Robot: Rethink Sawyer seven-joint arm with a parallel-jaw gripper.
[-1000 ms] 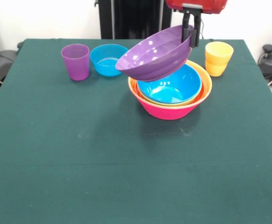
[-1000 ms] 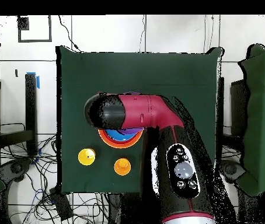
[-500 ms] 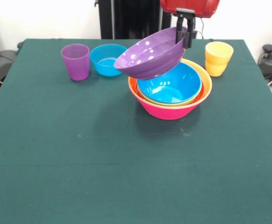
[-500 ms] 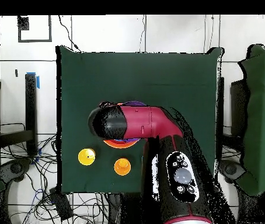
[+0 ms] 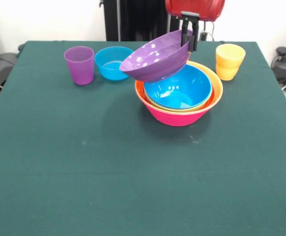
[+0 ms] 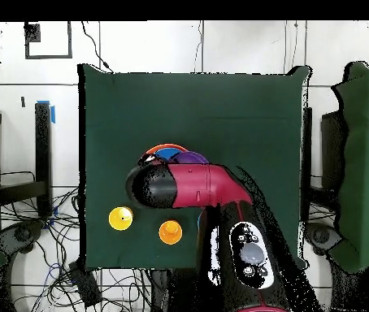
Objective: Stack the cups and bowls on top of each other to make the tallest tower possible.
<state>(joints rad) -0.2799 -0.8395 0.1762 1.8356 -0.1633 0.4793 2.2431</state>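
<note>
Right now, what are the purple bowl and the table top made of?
The purple bowl looks like glossy plastic: bright light spots shine on its inside. The table seems covered in dark green cloth, dull with no shine, though felt or fabric is a guess.

Red arm (image 6: 212,185) — black end cap, grey buttons
</note>
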